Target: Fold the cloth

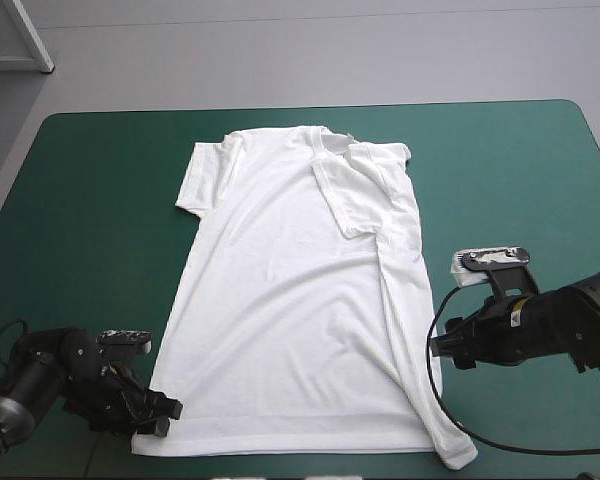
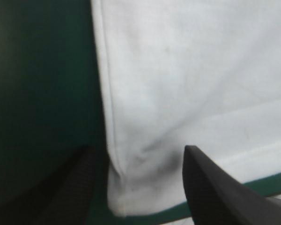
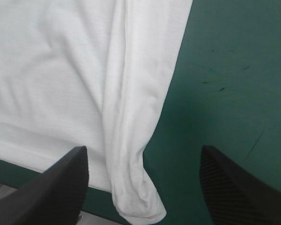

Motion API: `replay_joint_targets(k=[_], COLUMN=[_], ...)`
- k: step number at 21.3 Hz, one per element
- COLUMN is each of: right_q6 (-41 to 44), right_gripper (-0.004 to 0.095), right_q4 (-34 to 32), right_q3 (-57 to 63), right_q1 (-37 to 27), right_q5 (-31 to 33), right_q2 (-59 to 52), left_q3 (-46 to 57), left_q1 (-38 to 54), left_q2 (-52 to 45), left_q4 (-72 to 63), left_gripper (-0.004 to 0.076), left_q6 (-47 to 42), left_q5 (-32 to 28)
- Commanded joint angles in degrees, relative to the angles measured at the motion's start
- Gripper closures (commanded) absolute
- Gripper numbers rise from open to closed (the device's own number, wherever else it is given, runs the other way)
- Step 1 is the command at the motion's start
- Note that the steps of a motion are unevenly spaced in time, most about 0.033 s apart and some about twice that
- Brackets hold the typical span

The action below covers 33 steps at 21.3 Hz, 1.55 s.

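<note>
The T-shirt (image 1: 300,300) was spread on the counter (image 1: 100,200). The left pincer (image 2: 139,149) and right pincer (image 3: 144,148) were held parted, the right one beside its right edge and the left one at its near-left hem corner, where both layers were best pinched.

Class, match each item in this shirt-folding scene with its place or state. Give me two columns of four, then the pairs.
1. T-shirt
2. left end effector
3. right end effector
4. table cover

A. open, beside the T-shirt's edge on the table's right
B. teal-green, bare around the T-shirt
C. open, at the T-shirt's near-left hem corner
D. white, spread flat, one sleeve folded in

Pairs: 1-D, 2-C, 3-A, 4-B
</note>
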Motion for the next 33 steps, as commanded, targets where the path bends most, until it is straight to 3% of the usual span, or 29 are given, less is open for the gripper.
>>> replay_joint_targets(k=[1,3,7,11,22,24,29,33], right_q6=[-0.99,-1.43,-3.37,-4.02,-5.11,-5.11,-9.19,-10.69], right_gripper=[0.0282,0.0282,0.0284,0.0284,0.0340,0.0413,0.0930,0.0922], right_q4=[0.20,0.20,4.71,7.31,13.19,13.66,14.84,14.98], right_q3=[-1.81,-1.81,-0.50,4.92,24.77,27.44,29.61,27.46], right_q1=[0.16,0.16,0.16,0.16,0.16,0.16,0.16,0.16], right_q5=[0.34,0.34,0.34,0.34,-0.27,-2.34,-9.21,-11.66], right_q2=[-0.18,-0.18,1.78,4.28,4.87,4.87,4.87,4.43], left_q3=[-1.22,-1.22,-1.32,-2.90,-10.51,-10.51,-10.51,-12.78], left_q1=[-0.40,-2.93,-12.24,-14.75,-14.75,-14.75,-14.75,-14.75], left_q2=[4.07,8.85,13.03,11.72,11.67,11.67,11.67,11.57], left_q4=[-2.47,-2.34,-2.66,-2.51,-2.14,-2.14,-2.14,-1.61], left_gripper=[0.0325,0.0356,0.0729,0.0734,0.0734,0.0734,0.0734,0.0734], left_q6=[0.71,0.71,-0.15,-1.17,-1.20,-1.20,-1.20,-0.98], left_q5=[-3.04,-4.93,-9.65,-12.95,-13.10,-13.10,-13.10,-11.09])
